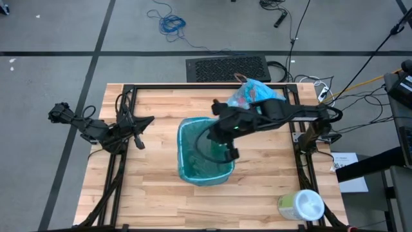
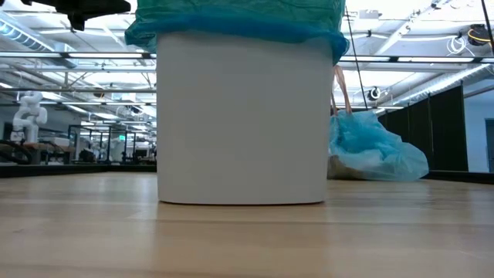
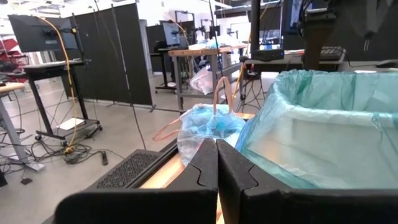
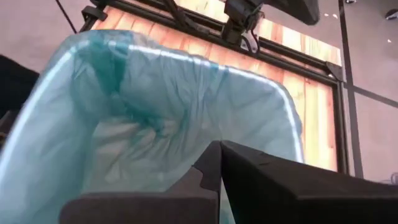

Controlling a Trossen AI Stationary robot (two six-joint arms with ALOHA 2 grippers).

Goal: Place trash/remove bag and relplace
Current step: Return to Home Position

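Note:
A white bin (image 1: 205, 158) (image 2: 243, 116) stands mid-table, lined with a darker teal-green bag (image 4: 155, 93) folded over its rim (image 2: 231, 27). The light-blue bag (image 1: 254, 93) (image 2: 378, 154) (image 3: 208, 127), bunched and filled, lies on the table past the bin's far right corner. Brownish wads show through its lower part in the low view. My right gripper (image 1: 228, 153) (image 4: 221, 163) is shut and hangs over the middle of the bin's opening. My left gripper (image 1: 140, 142) (image 3: 217, 155) is shut, left of the bin, pointing toward it. My right gripper points down into the bin's opening. I cannot tell whether its fingers touch the liner.
A white-and-green wipes tub (image 1: 301, 205) lies near the table's near right corner. Black frame rails (image 1: 193, 87) run along the far edge and down both sides. Bare wood (image 1: 148, 193) shows to the near left of the bin.

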